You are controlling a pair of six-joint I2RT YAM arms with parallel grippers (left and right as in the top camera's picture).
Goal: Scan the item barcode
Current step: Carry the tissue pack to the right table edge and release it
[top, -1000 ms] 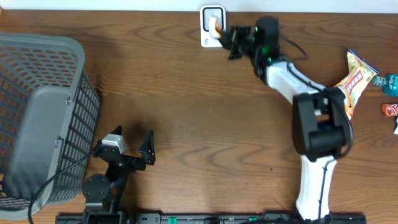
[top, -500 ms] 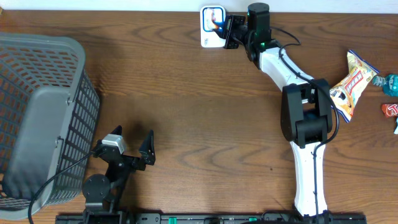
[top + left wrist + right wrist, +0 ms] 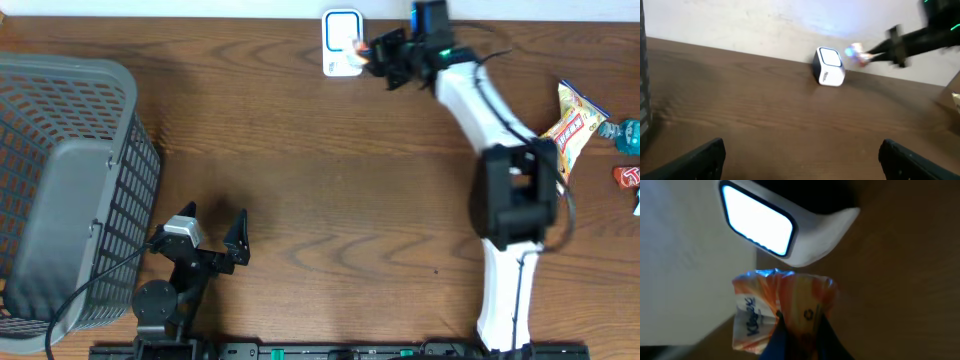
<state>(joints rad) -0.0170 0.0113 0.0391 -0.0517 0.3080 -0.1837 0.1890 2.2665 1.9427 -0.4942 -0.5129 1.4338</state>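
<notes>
The item is a small orange-and-white tissue packet (image 3: 771, 311) with blue lettering. My right gripper (image 3: 800, 330) is shut on it and holds it just in front of the white scanner (image 3: 805, 242), whose window glows bright. From overhead, the right gripper (image 3: 385, 52) is at the table's far edge, with the packet (image 3: 364, 52) right beside the scanner (image 3: 342, 40). The left wrist view shows the scanner (image 3: 830, 67) and the packet (image 3: 856, 51) far off. My left gripper (image 3: 213, 220) is open and holds nothing, well above the table at the near left; its jaws stand wide apart over bare wood (image 3: 801, 150).
A large grey wire basket (image 3: 70, 180) fills the left side of the table. At the right edge lie a yellow-orange snack bag (image 3: 570, 130), a teal packet (image 3: 628, 135) and a red packet (image 3: 630, 177). A white wall runs behind the scanner.
The right arm's wrist has swung and turned at the scanner, keeping the packet in front of its window. The left arm has not moved.
</notes>
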